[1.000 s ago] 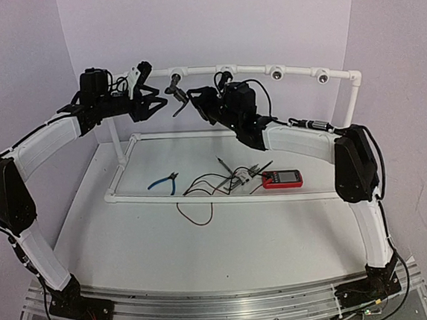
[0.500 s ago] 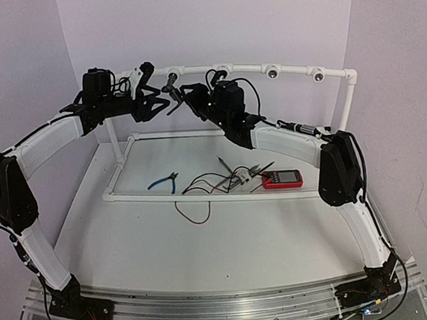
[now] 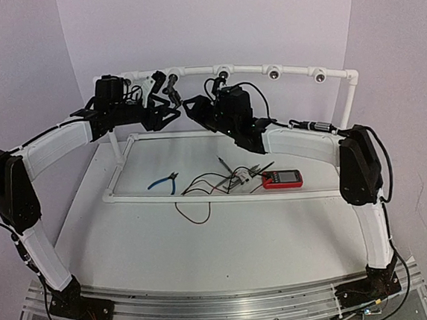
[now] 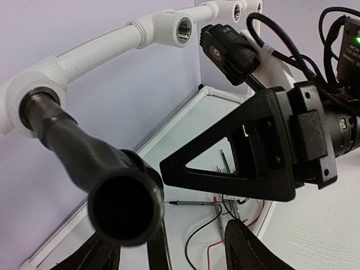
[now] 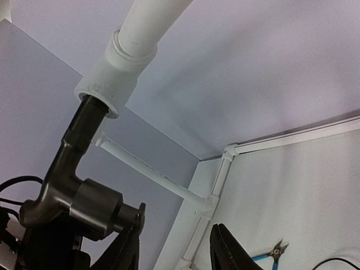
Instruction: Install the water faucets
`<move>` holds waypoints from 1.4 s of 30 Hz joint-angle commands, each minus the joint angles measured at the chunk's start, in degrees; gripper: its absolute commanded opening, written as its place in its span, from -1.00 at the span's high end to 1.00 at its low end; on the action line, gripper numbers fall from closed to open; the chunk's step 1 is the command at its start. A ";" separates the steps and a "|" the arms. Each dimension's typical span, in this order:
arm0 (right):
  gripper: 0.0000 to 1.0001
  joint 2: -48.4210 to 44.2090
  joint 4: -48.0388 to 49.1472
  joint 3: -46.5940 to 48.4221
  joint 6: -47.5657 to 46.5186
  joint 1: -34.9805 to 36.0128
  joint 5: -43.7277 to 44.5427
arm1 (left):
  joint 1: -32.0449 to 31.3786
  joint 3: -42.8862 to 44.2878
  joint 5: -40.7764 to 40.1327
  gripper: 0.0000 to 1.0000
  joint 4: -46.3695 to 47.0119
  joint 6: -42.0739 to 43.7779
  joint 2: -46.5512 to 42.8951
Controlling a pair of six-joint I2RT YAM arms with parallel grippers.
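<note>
Left gripper (image 4: 191, 247) stands wide beneath the faucet (image 4: 84, 152), one fingertip hidden; right gripper (image 5: 174, 247) parted, mostly cropped.

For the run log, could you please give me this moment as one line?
faucet: seated in white pipe socket | left claw: open, by faucet | right claw: open, beside faucet

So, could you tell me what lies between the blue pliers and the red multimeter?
A tangle of thin wires and probes lies there, visible in the top view.
</note>
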 commanded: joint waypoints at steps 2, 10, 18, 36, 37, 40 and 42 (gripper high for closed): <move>0.09 -8.95 -1.51 -6.07 -7.49 0.50 2.77 | -0.20 3.20 -3.21 -0.21 -0.09 -2.46 2.79; 0.07 -13.13 -0.26 -9.18 -11.94 0.54 4.32 | -0.98 3.89 -9.56 0.34 2.07 0.41 3.92; 0.07 -14.19 0.24 -10.34 -13.24 0.49 5.02 | -1.00 0.96 -12.38 0.99 5.72 8.07 0.04; 0.07 -8.40 0.68 -3.90 -10.56 0.59 -1.42 | -0.90 -12.51 -34.91 1.00 38.18 49.91 -5.82; 0.07 -8.38 0.68 -3.84 -10.61 0.61 -1.39 | -0.89 -12.81 -34.60 1.00 39.84 52.04 -5.98; 0.07 -8.26 0.68 -3.54 -10.54 0.62 -1.49 | -0.89 -13.61 -32.66 1.00 44.90 58.63 -6.43; 0.06 -8.17 0.68 -3.18 -10.49 0.58 -1.70 | -0.80 -14.00 -30.86 1.00 47.40 62.48 -6.64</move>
